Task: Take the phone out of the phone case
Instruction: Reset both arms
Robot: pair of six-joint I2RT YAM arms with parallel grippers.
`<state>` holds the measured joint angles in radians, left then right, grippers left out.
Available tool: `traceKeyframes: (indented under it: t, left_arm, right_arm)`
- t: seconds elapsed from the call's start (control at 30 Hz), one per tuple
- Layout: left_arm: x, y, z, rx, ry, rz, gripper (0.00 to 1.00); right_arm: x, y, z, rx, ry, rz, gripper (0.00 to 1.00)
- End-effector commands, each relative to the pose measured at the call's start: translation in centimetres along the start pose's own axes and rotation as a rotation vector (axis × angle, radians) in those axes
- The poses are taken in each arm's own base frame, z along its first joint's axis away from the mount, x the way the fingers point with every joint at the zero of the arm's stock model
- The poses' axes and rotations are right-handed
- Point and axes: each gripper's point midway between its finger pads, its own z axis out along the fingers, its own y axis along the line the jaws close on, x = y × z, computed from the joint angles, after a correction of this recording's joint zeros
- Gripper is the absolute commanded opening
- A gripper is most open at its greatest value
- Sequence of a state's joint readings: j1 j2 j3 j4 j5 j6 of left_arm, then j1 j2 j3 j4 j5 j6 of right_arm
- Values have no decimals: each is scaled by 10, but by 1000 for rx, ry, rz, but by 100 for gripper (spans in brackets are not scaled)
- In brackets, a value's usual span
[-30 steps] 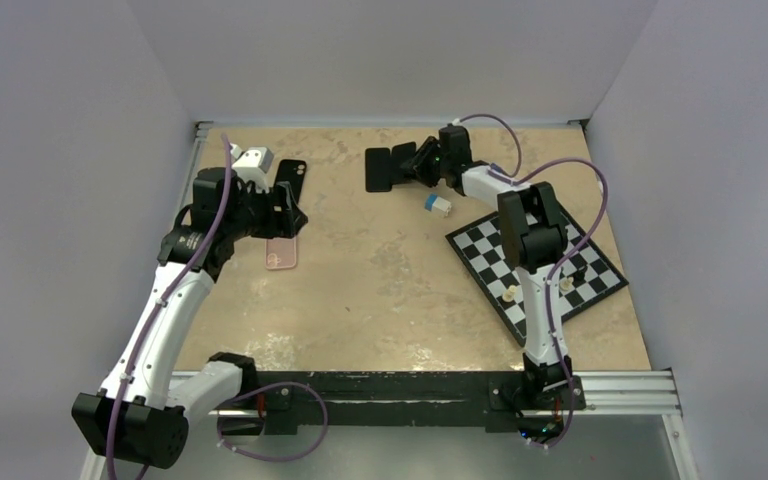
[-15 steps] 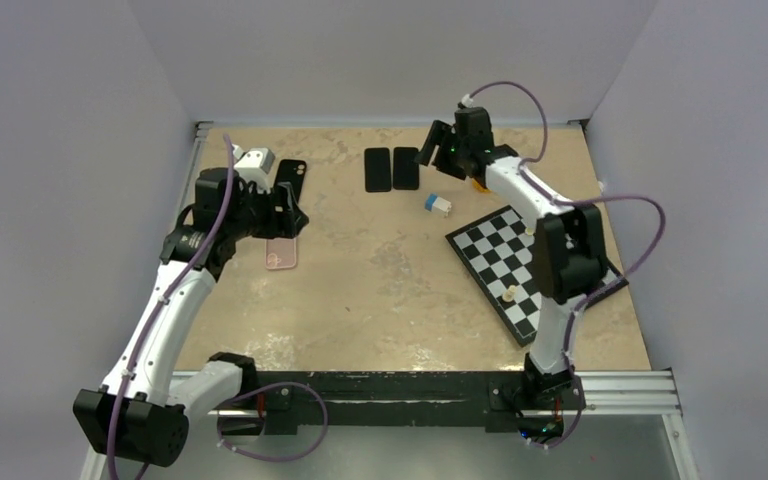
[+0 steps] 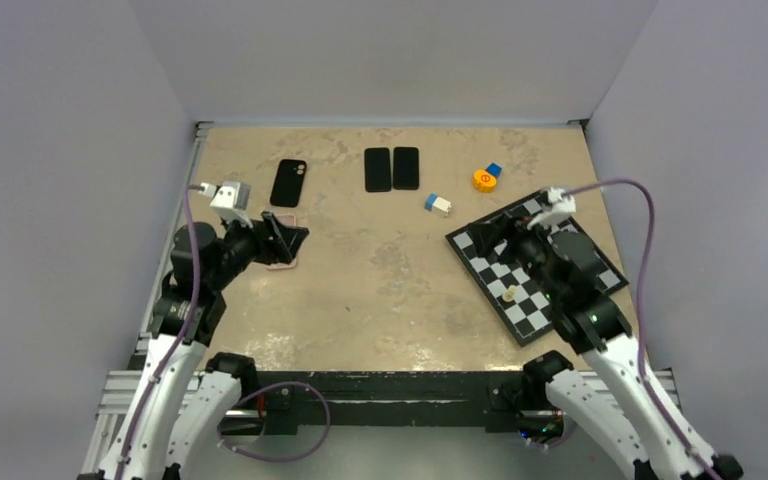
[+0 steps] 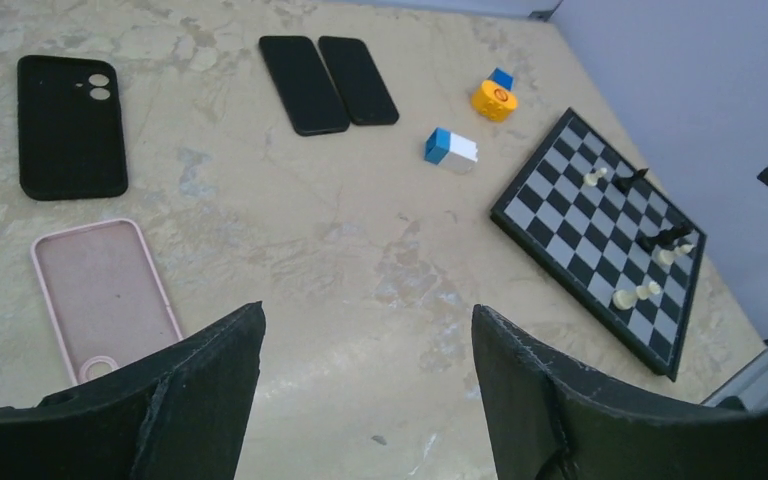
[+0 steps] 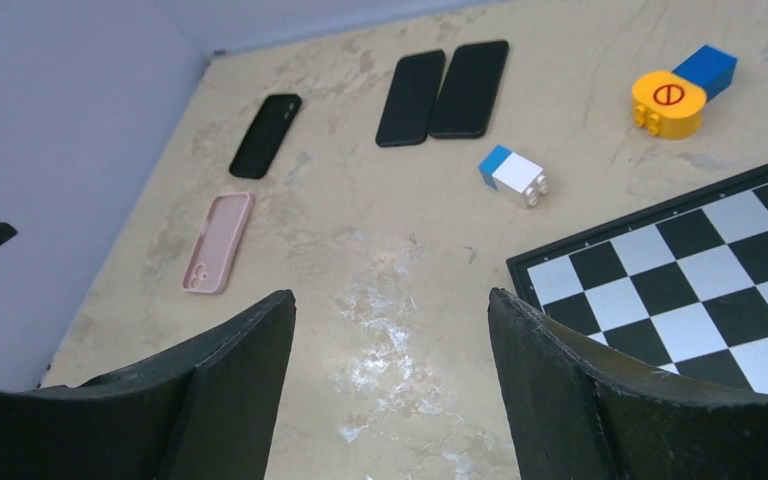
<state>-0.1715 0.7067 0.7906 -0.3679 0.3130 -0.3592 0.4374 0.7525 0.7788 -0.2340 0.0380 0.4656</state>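
Two black phones lie side by side at the far middle of the table [image 3: 377,169] [image 3: 406,168]; they also show in the left wrist view [image 4: 303,70] and in the right wrist view [image 5: 411,98]. An empty black case [image 3: 287,182] [image 4: 70,125] [image 5: 265,135] lies flat at the far left. An empty pink case [image 4: 105,296] [image 5: 218,241] lies nearer, partly hidden under my left gripper [image 3: 288,236] in the top view. My left gripper [image 4: 365,315] is open and empty above the table, over the pink case. My right gripper [image 3: 500,238] [image 5: 390,297] is open and empty at the chessboard's left edge.
A chessboard [image 3: 539,311] [image 4: 600,230] with several pieces lies at the right. A blue and white brick [image 3: 439,205] [image 5: 513,175] sits left of it. An orange brick [image 3: 482,180] [image 5: 668,103] with a blue brick [image 5: 705,70] sits beyond it.
My right arm let go of a phone beside the other one and pulled back over the chessboard. My left arm drew back toward its base, uncovering the black case.
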Motion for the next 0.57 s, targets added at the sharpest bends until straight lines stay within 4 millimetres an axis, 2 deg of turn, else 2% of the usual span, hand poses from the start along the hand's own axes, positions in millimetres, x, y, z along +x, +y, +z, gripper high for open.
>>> traceKeyframes:
  t: [0.0,0.1,0.2,0.27,0.37,0.47,0.53]
  left_arm:
    - [-5,-18,-15,97,-161,-83,79]
    - [5,-15,-27,91,-217,-111,79]
    - [13,-13,-35,89,-241,-134,79]
    - [14,-14,-40,89,-246,-136,79]
    - [11,-16,-45,88,-253,-128,79]
    - [7,-17,-47,80,-256,-116,79]
    - [5,-17,-48,81,-260,-111,79]
  right_arm:
    - [0,-13,-45,5,-112,13,75]
    - [1,-8,-67,-51,-152,23,75]
    - [2,-9,-79,-67,-189,39,77]
    - [-1,-6,-88,-95,-224,55,82]
    - [2,-2,-94,-137,-251,73,93]
    - [5,-4,-95,-151,-274,71,97]
    - [5,-12,-95,-107,-272,45,99]
